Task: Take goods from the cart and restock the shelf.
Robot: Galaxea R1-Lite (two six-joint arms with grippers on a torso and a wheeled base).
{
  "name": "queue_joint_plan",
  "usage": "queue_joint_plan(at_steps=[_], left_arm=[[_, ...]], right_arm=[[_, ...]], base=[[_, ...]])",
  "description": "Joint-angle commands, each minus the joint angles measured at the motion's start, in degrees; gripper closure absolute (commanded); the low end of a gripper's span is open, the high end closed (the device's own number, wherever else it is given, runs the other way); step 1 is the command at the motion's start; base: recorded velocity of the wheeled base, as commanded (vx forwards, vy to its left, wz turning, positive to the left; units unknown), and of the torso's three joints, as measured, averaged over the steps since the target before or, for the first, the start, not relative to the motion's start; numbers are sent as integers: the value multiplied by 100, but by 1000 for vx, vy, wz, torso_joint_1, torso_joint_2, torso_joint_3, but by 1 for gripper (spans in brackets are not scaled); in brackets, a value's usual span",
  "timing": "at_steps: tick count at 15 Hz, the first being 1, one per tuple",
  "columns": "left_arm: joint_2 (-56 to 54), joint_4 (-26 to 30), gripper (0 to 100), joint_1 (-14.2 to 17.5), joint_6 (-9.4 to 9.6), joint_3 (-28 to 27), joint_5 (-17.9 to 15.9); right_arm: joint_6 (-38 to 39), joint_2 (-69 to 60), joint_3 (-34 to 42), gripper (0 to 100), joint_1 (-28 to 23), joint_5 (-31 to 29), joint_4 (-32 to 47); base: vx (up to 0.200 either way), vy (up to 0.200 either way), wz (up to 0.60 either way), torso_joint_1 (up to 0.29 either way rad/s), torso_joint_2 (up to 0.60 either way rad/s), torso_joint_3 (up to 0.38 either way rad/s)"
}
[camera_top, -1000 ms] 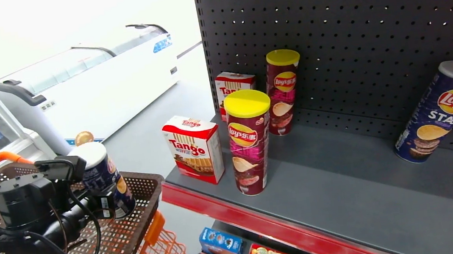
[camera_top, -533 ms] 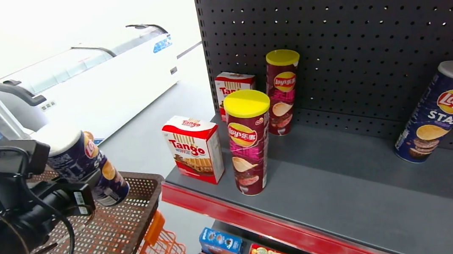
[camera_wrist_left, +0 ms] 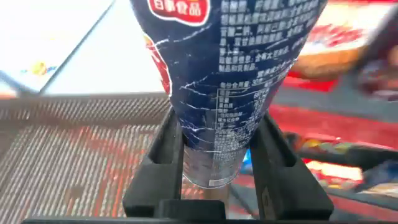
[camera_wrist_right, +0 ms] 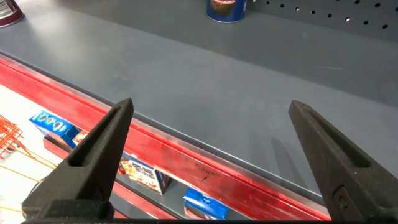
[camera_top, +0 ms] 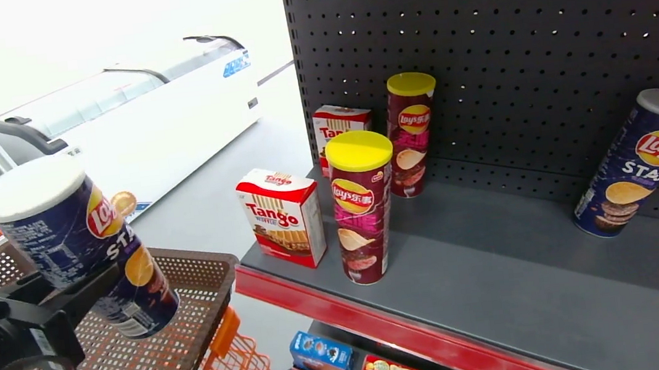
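My left gripper (camera_top: pixel 62 290) is shut on a dark blue chip can (camera_top: pixel 72 242) with a white lid, held tilted above the brown mesh cart basket (camera_top: pixel 156 353). In the left wrist view the chip can (camera_wrist_left: pixel 227 93) stands between the two black fingers (camera_wrist_left: pixel 165 155) of the left gripper (camera_wrist_left: pixel 221 168). The grey shelf (camera_top: pixel 501 277) with a red front edge lies to the right. My right gripper (camera_wrist_right: pixel 217 149) is open over the shelf (camera_wrist_right: pixel 205 81), nothing between its fingers.
On the shelf stand two maroon chip cans (camera_top: pixel 363 206) with yellow lids, two red-and-white wafer boxes (camera_top: pixel 280 215), and a blue chip can (camera_top: pixel 637 165) leaning on the pegboard. Snack packs (camera_top: pixel 324 353) lie on the lower shelf. A white freezer (camera_top: pixel 149 125) stands behind.
My left gripper has lifted the blue chip can up out of the cart basket and toward the camera. The shelf goods have not moved.
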Motion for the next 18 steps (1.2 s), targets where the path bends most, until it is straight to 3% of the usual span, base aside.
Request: queue_joint_plan(at_steps=[1,2,3,5,6,11,14,18], left_arm=[[-470,10,100,-394,6,-80,-31],[-479,19,100,-921,-12,-27,-40],[-496,28,100,-1229,-29,43,-66],[-549,28,100,-1589,-29,105,-224],[-549,28,100,-1659,-64,166,-506],[-496,-34,100,-1615,-82,369,-1200],[-417,-43,100,-1642,-91,333,-1244],[-118,-280,100,-1668,-82,342,-1736]], right_arm=[[1,7,1,0,0,4,-1],[1,7,1,0,0,4,-1],[1,7,1,0,0,4,-1],[1,7,1,0,0,4,-1],[-8,7,1,0,0,4,-1],[-8,7,1,0,0,4,-1],[-8,7,1,0,0,4,-1],[1,7,1,0,0,4,-1]], base=[[0,0,0,0,0,0],[0,0,0,0,0,0],[0,0,0,0,0,0],[0,0,0,0,0,0],[0,0,0,0,0,0],[0,0,0,0,0,0],[0,0,0,0,0,0],[0,0,0,0,0,0]])
